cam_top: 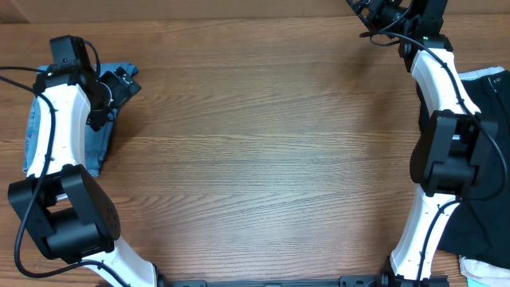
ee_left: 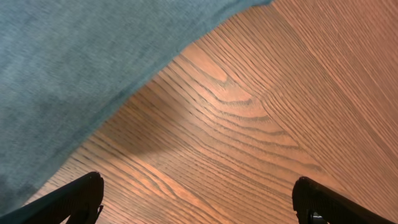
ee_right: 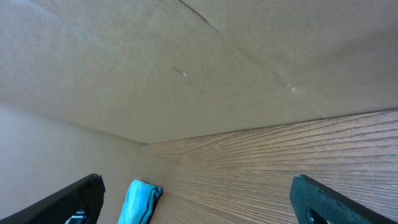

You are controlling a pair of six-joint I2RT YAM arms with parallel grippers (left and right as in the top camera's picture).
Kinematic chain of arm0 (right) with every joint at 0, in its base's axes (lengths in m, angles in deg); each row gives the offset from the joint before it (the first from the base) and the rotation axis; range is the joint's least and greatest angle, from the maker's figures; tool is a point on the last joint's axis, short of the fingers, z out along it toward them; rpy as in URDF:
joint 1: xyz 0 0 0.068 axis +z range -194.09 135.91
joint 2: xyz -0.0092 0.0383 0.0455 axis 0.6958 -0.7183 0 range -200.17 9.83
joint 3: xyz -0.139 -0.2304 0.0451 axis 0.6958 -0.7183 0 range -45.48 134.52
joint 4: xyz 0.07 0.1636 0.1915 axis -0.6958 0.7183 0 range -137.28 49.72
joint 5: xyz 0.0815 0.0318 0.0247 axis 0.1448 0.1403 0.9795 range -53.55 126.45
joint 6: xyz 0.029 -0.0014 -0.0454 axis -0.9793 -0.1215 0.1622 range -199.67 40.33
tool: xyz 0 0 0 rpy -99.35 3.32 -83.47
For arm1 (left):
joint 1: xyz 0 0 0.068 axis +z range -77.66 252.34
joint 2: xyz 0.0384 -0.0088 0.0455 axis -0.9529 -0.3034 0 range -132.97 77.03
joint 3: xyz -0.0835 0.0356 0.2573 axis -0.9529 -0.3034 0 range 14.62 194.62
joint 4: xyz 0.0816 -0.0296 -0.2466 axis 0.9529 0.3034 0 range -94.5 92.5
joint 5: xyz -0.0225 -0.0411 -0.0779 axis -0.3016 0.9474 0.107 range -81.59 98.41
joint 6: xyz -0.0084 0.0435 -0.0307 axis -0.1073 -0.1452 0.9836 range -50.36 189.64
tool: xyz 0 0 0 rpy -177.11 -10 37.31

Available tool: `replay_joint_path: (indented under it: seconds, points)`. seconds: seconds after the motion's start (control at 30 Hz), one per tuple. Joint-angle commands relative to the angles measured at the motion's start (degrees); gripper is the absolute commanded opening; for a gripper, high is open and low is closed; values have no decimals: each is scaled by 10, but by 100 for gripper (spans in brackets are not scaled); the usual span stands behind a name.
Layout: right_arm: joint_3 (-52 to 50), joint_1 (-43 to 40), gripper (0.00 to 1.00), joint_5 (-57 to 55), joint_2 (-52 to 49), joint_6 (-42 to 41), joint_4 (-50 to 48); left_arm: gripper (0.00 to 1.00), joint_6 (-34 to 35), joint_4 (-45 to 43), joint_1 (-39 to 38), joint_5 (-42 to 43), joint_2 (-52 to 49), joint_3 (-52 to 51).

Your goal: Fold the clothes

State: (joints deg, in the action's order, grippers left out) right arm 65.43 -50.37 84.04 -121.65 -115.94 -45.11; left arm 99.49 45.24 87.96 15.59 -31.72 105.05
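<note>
The light blue jeans point(cam_top: 102, 142) lie folded flat at the table's far left edge, mostly hidden under my left arm. In the left wrist view the denim point(ee_left: 62, 62) fills the upper left, lying on the wood. My left gripper point(cam_top: 121, 82) is open and empty point(ee_left: 199, 208), well above the table beside the jeans' right edge. My right gripper point(cam_top: 368, 14) is open and empty point(ee_right: 196, 202) at the table's far right corner, turned leftward. A small light blue shape point(ee_right: 140, 199), apparently the jeans, shows far off in its view.
A large black garment point(cam_top: 488, 127) lies at the right edge under the right arm. A small white cloth point(cam_top: 482, 271) sits at the bottom right corner. A beige wall point(ee_right: 186, 62) stands behind the wooden table point(cam_top: 271, 151).
</note>
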Motion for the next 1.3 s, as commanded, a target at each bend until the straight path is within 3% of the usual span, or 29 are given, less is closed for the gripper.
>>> replay_joint_path:
  seconds: [0.0,0.77,1.27]
  points:
    - [4,1,100,0,6,0,-3,100,-3,-1,-1,3,12,8]
    - [4,2,100,0,24,0,14,100,-3,-1,-1,3,12,8]
    - [4,2,100,1,429,0,14,100,-3,-1,-1,3,12,8]
